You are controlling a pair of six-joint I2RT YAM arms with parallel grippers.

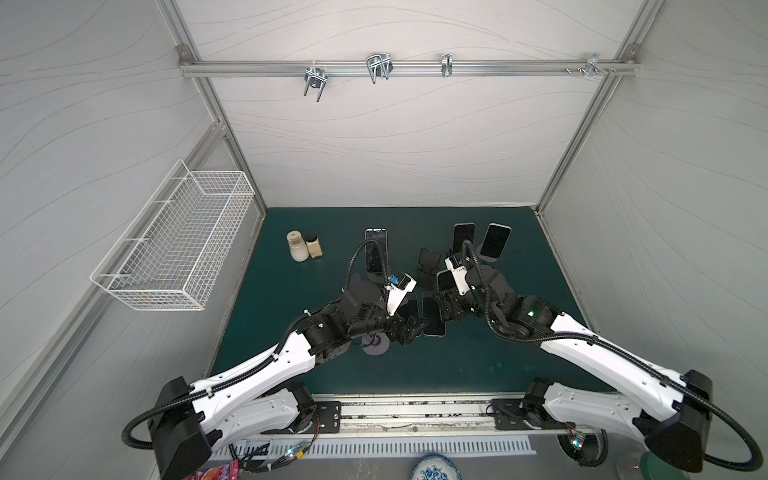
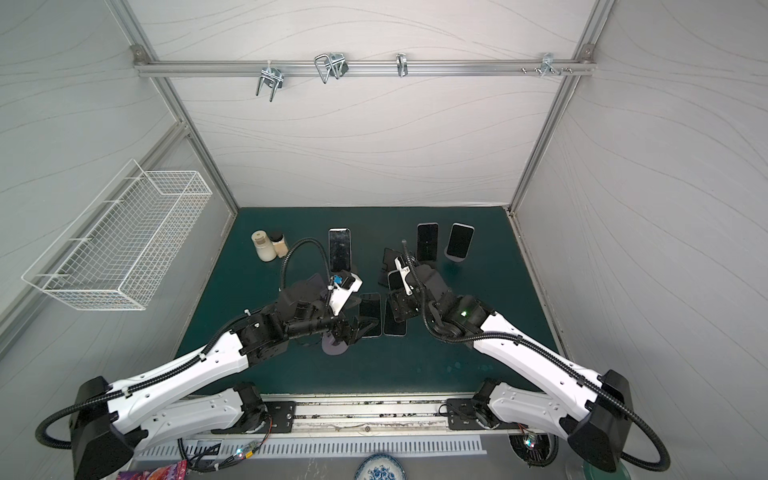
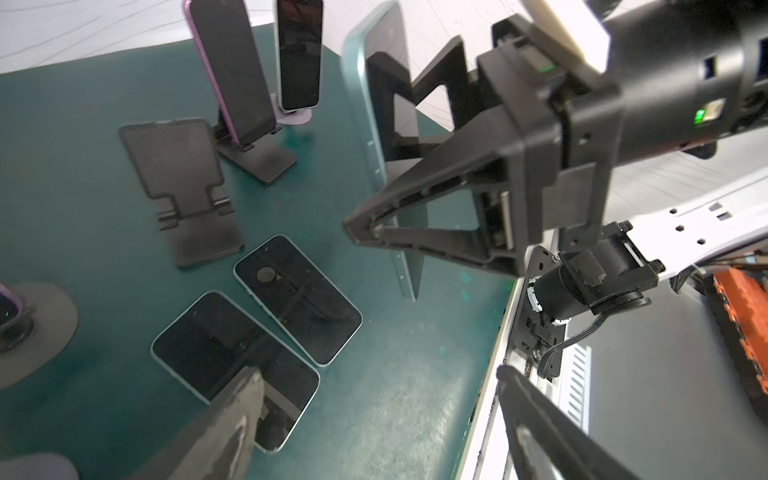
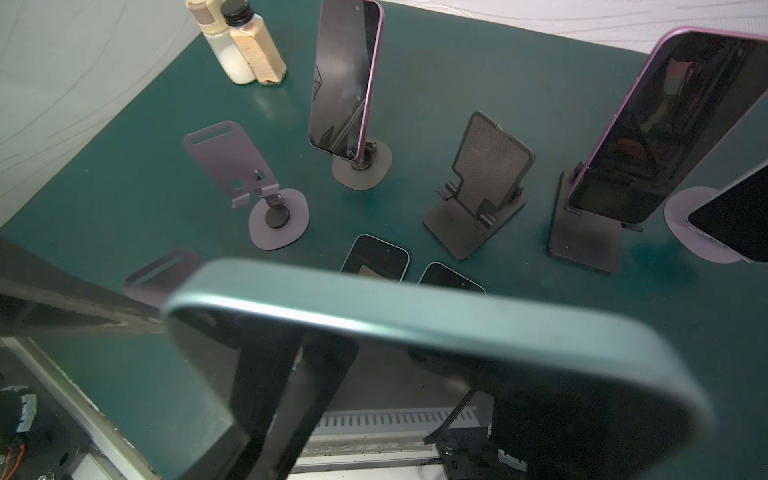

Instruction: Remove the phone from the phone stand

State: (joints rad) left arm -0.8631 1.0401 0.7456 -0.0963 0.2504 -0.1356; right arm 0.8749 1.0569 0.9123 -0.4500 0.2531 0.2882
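My right claw (image 3: 376, 226) is clamped on the green-edged phone (image 3: 361, 124), holding it upright and clear of every stand, ready, I reckon, to lay beside the two flat phones (image 3: 299, 299) under my left claw (image 3: 386, 415), spread apart and empty.

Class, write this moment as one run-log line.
right gripper: shut on green phone, held upright | left gripper: open over flat phones | three phones on stands
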